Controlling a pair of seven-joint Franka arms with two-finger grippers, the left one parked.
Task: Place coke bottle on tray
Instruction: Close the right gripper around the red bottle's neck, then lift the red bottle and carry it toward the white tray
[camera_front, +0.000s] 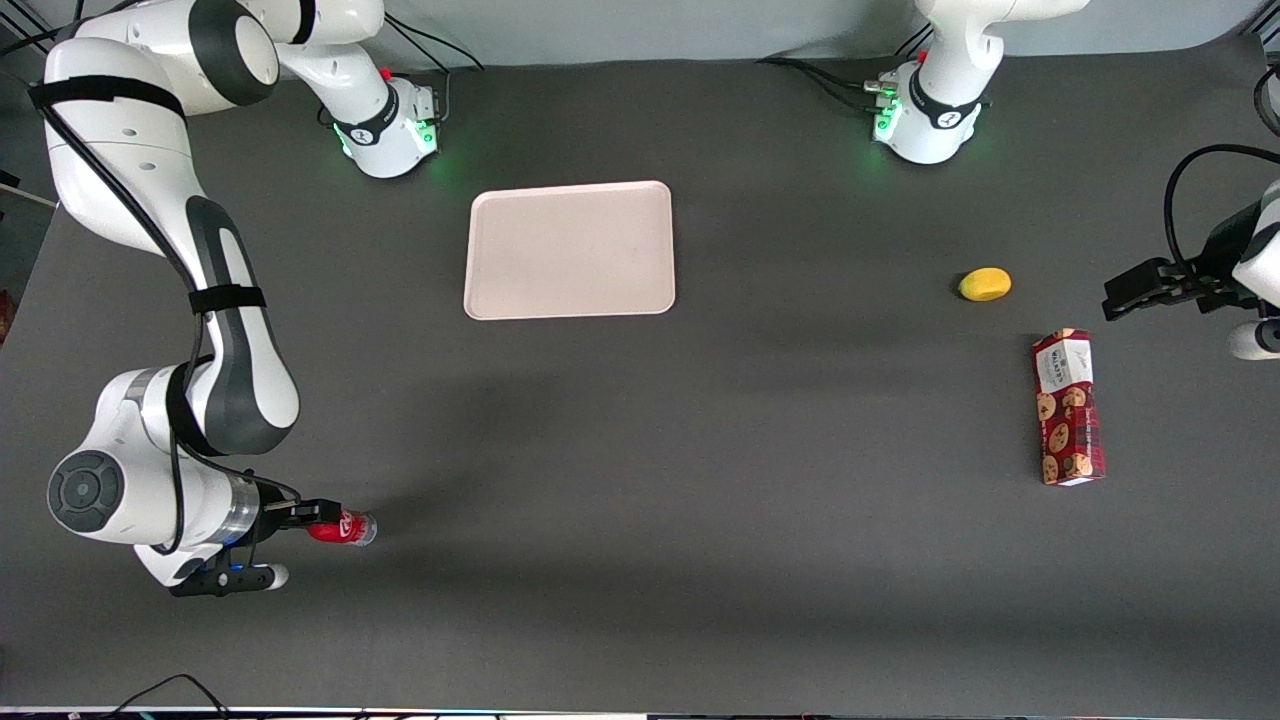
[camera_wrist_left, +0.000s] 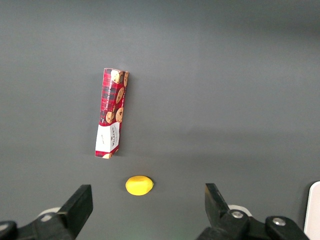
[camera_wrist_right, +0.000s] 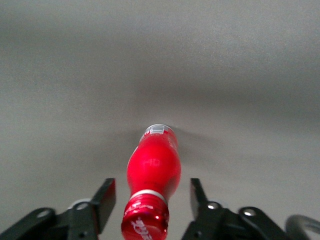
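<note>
**Gripper straddling coke bottle, grasp not closed**

Gripper (camera_wrist_right: 152, 197) hovers at the working arm's end of the tabletop (camera_front: 700, 500), fingers spread wide on either side of the coke bottle (camera_wrist_right: 152, 172), gaps showing on both sides, nothing held. Bottle appears upright, cap toward the wrist camera.

Risks: bottle is round and smooth, so an off-centre close could tip it or squeeze it out; a grip only on the cap may let it swing in transit.

Tray (camera_front: 570, 250) lies well apart, farther from the front camera. Path looks open. Lemon (camera_front: 985, 284) and cookie box (camera_front: 1068, 407) lie toward the parked arm's end, not in the way.
</note>
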